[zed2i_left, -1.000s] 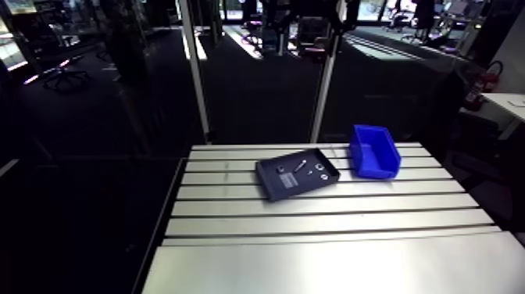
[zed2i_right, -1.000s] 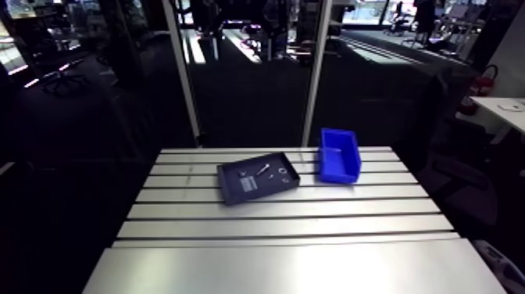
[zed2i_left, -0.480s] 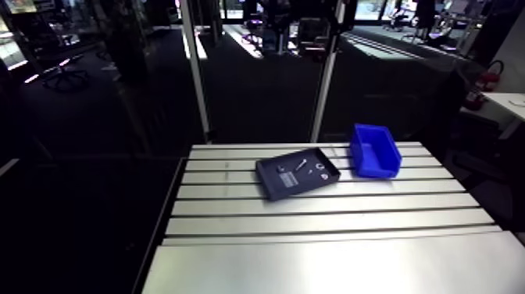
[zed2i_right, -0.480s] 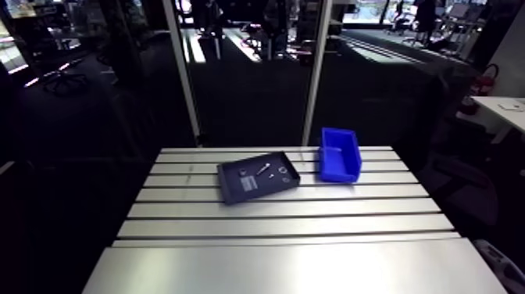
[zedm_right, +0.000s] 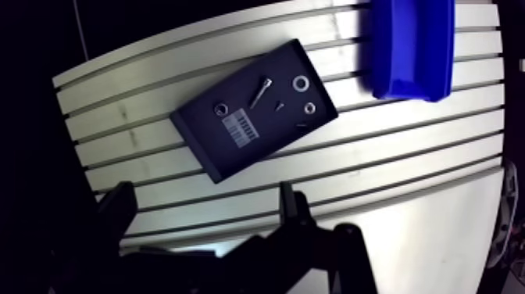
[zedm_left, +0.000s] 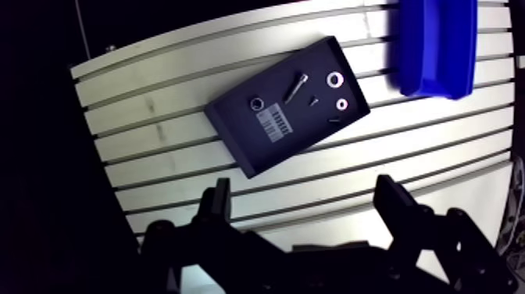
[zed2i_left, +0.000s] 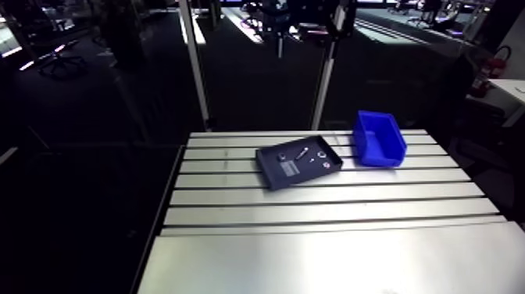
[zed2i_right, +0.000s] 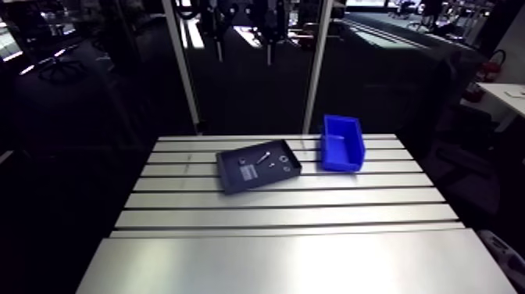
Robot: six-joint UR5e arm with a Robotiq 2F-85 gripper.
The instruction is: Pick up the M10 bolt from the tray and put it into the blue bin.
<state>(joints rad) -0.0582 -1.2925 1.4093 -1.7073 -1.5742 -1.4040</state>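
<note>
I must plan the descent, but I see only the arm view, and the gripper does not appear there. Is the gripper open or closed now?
Observer: The wrist view shows the gripper open, with nothing held between its fingers.
Operator: Where is the bolt relative to it?
Observer: The bolt lies in the tray, ahead of the gripper and well apart from it.
Operator: Is the bin under the gripper?
Observer: No. Only the slotted table shows between the fingers. The blue bin lies ahead, beside the tray.
</note>
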